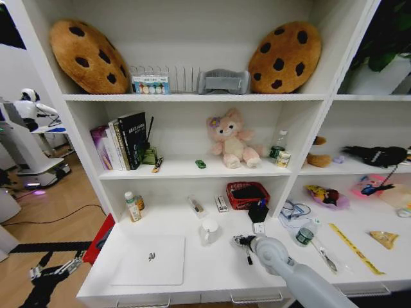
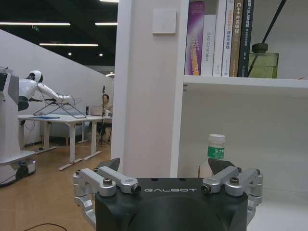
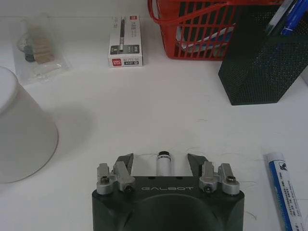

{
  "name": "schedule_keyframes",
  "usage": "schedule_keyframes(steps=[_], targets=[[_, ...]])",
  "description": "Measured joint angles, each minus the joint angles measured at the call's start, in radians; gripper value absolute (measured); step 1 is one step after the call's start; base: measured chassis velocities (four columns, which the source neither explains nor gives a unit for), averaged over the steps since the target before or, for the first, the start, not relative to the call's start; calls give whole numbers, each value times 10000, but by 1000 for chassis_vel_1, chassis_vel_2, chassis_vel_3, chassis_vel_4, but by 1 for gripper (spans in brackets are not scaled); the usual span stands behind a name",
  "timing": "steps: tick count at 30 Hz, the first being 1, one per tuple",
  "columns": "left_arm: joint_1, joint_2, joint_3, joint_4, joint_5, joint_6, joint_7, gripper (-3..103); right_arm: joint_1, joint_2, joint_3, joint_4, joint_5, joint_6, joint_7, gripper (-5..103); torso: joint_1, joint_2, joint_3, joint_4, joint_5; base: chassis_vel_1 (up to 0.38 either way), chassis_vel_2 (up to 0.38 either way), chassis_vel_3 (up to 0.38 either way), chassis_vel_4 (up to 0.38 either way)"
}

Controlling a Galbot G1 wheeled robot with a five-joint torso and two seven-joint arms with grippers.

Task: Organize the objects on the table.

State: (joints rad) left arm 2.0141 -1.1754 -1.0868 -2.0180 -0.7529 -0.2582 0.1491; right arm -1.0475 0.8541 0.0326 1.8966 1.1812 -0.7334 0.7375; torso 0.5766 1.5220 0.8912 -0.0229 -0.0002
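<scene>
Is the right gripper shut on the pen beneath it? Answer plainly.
No: in the right wrist view the right gripper is open, with its fingers apart on either side of the white-barrelled pen lying on the white desk.

I see two cookie cushions [image 1: 90, 56] leaning on the top shelf, a pink plush [image 1: 232, 138] sitting on the middle shelf, and books [image 1: 122, 141] standing at that shelf's left end. Lower down I see a red basket [image 1: 247, 194] beside a black mesh holder [image 3: 262, 57] and a white mug [image 1: 209, 231]
</scene>
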Motion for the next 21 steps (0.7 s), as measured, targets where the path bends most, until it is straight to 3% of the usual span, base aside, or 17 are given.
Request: schedule_keyframes(steps=[1, 3, 5, 6, 9, 14, 21], targets=[[0, 0, 0, 0, 0, 0, 0, 100, 0, 0, 0, 0, 0, 0, 0, 64, 0, 0, 0, 0, 0, 0, 0, 0, 0], [0, 0, 0, 0, 0, 0, 0, 100, 31, 2, -12, -3, 19, 0, 27, 52, 0, -1, 0, 0, 1, 0, 0, 0, 0], [1, 0, 0, 0, 0, 0, 0, 100, 42, 2, -14, -5, 33, 0, 38, 52, 0, 0, 1, 1, 2, 0, 0, 0, 0], [0, 0, 0, 0, 0, 0, 0, 100, 48, -2, -14, -4, 52, 0, 61, 41, 0, 0, 1, 0, 2, 0, 0, 0, 0], [1, 0, 0, 0, 0, 0, 0, 100, 49, -6, -13, 2, 82, 0, 95, 36, 0, -1, 1, 1, 3, 0, 0, 0, 0], [0, 0, 0, 0, 0, 0, 0, 100, 2, -20, 96, 43, 244, -6, 240, 14, 2, -1, 3, 0, 4, 0, 0, 0, 0], [0, 0, 0, 0, 0, 0, 0, 100, -333, 77, 629, 300, -187, -37, 67, 10, 3, -2, 3, 0, 5, 0, 0, 0, 0]])
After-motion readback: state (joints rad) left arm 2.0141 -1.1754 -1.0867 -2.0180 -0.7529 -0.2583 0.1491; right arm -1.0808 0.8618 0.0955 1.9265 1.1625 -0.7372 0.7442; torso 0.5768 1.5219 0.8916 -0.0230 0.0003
